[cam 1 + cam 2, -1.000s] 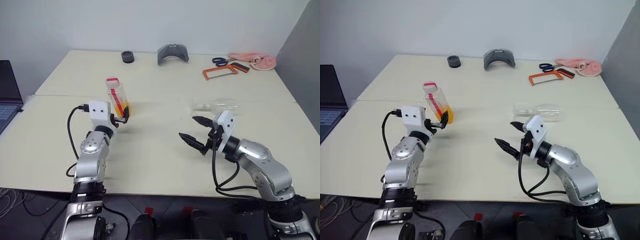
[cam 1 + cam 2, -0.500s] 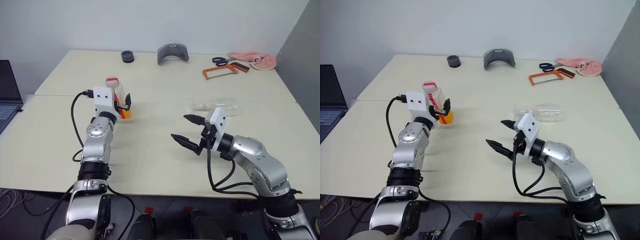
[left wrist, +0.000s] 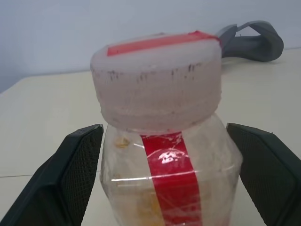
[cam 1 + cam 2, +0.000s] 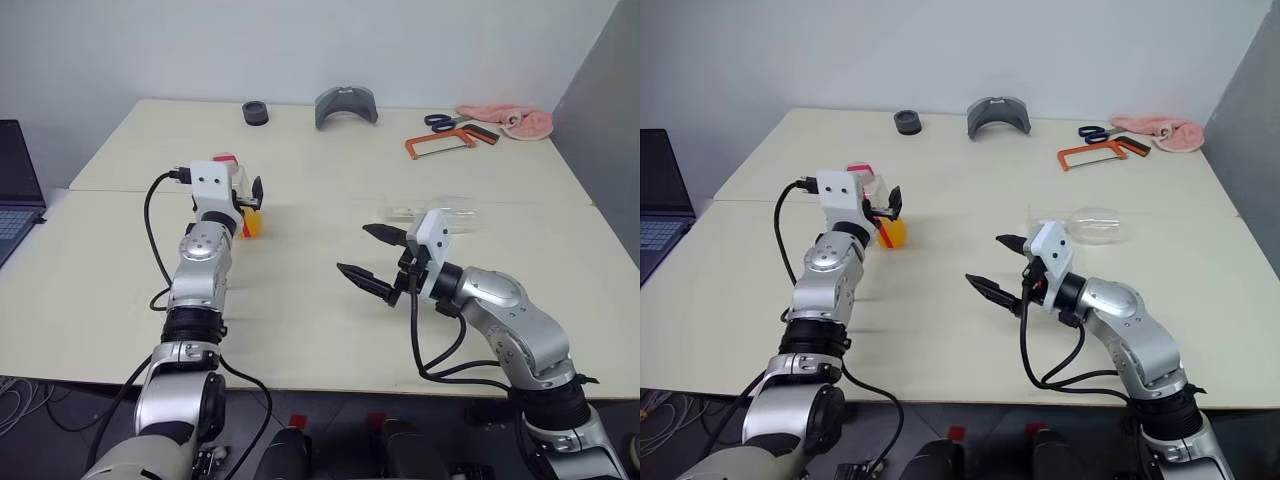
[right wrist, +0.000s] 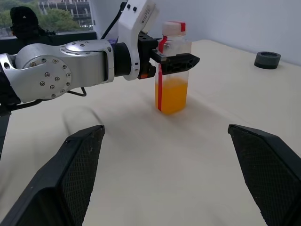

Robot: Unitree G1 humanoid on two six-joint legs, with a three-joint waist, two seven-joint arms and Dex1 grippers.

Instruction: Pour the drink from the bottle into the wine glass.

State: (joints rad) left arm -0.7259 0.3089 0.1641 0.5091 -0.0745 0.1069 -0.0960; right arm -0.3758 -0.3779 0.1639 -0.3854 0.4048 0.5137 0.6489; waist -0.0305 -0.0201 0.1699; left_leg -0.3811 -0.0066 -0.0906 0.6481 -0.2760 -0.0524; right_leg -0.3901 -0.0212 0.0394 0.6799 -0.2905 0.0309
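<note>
Bottle upright between open left hand fingers

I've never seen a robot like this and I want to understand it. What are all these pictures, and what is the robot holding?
It is a robot with two silver arms. Two pictures come from cameras on its head, looking down at a big table. The other two come from little cameras on its wrists, so you look along the black fingers.

On the table stands a small bottle with orange drink in its bottom part and the cap on. The left gripper has one finger on each side of the bottle, up near the cap, but the fingers look spread wide, so it isn't squeezing it yet. The right gripper is open and holds nothing.

A wine glass lies on its side behind the right arm. Farther back are scissors, a small orange saw, a pink cloth, a grey curved piece and a black ring.
</note>
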